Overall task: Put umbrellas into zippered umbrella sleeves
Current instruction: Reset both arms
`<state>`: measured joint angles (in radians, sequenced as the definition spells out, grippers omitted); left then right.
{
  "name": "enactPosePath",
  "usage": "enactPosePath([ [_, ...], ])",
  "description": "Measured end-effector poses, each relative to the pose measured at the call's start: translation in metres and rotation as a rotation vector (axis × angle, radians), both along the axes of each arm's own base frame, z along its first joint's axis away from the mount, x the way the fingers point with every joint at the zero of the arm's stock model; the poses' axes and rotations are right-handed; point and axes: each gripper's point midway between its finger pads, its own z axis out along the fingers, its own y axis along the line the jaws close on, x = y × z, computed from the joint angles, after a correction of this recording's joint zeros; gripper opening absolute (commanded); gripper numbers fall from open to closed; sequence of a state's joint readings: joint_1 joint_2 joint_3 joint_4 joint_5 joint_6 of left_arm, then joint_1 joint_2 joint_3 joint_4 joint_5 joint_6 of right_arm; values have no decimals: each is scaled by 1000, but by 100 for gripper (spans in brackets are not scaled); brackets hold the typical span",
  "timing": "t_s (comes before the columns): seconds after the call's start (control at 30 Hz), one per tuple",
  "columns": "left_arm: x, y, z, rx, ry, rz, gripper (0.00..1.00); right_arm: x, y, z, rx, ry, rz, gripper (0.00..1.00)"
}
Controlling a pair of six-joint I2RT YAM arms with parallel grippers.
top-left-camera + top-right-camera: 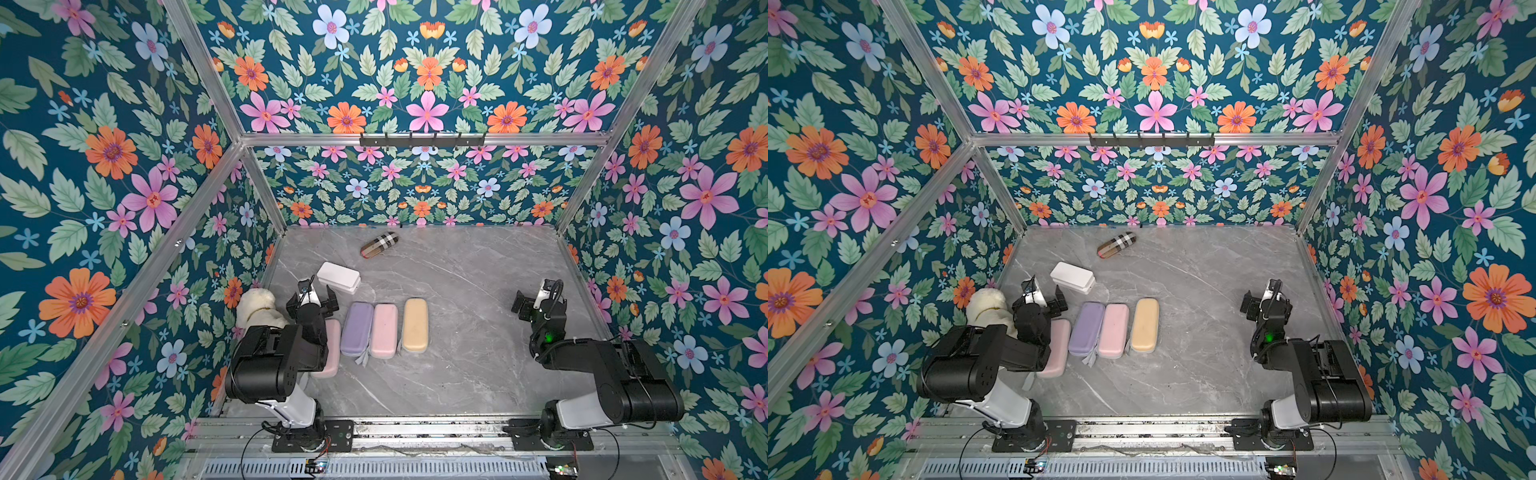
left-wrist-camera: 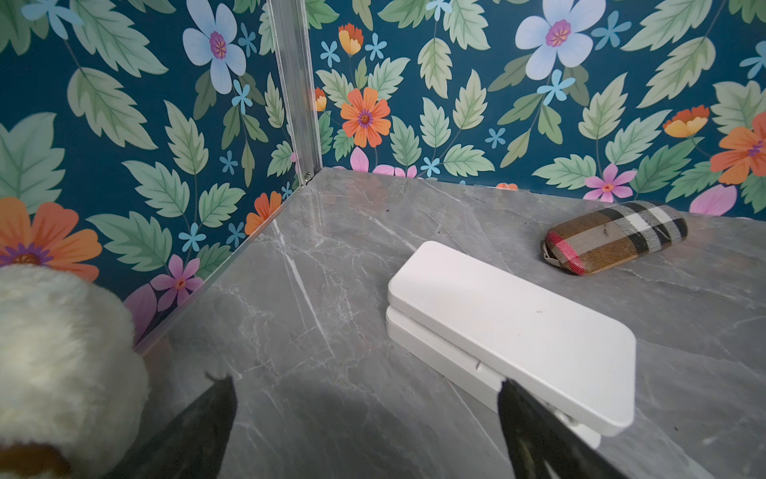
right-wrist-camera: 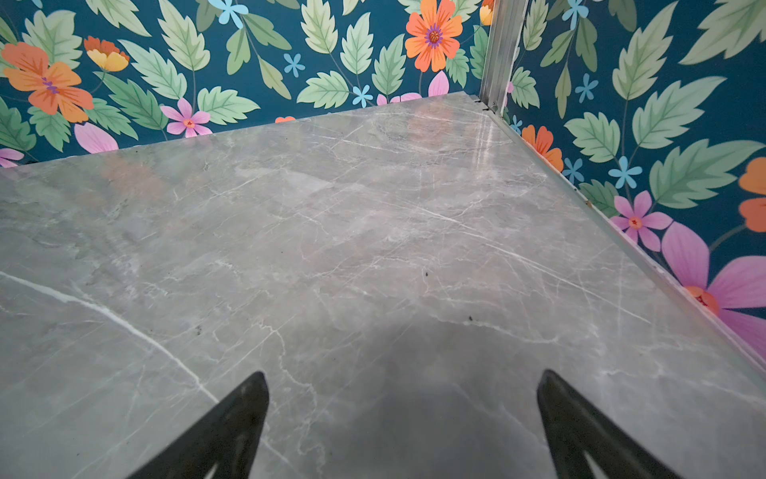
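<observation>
1. Nearest me, four zippered sleeves lie shut in a row, long axes running 6 to 12 o'clock. They are oblong hard shells with rounded corners and a matte skin. From 9 to 3 o'clock they run outer pink sleeve (image 1: 332, 351), half hidden under my left arm, then lavender sleeve (image 1: 356, 328), inner pink sleeve (image 1: 384, 330) and tan-yellow sleeve (image 1: 415, 319). The last three lie just beside one another, and grey straps (image 1: 363, 359) trail off their near ends.
2. My left gripper (image 2: 364, 396) is spread wide and holds nothing. The row lies near it at about 4 o'clock.
3. My right gripper (image 3: 403, 377) is also spread wide and empty, above bare polished grey marble table (image 3: 373, 228). The tan-yellow sleeve lies well apart at 8 o'clock.
4. A fluffy cream plush toy (image 2: 62, 352) sits at 8 o'clock of my left gripper, against the side wall.
5. A smooth white rectangular box (image 2: 510, 331) lies just past that gripper at 1 o'clock. One black finger (image 2: 522, 410) overlaps its near corner, and I cannot tell whether they touch.
6. Farther along at 1 o'clock lies a woven tan plaid roll (image 2: 613, 242), near the far table edge.
7. Floral walls with aluminium rails close the 9, 12 and 3 o'clock sides. The widest open marble lies between the tan-yellow sleeve and my right gripper.
</observation>
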<state>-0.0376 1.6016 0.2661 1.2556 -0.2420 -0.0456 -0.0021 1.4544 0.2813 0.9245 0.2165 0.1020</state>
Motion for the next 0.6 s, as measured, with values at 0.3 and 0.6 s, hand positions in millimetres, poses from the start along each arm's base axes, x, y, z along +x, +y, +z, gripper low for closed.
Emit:
enactPosePath([
  [0.3,0,0,0,0,0,0,100,0,0,0,0,0,0,100],
  [0.6,1,-8,-2,24,13,-15,99,0,0,0,0,0,0,100],
])
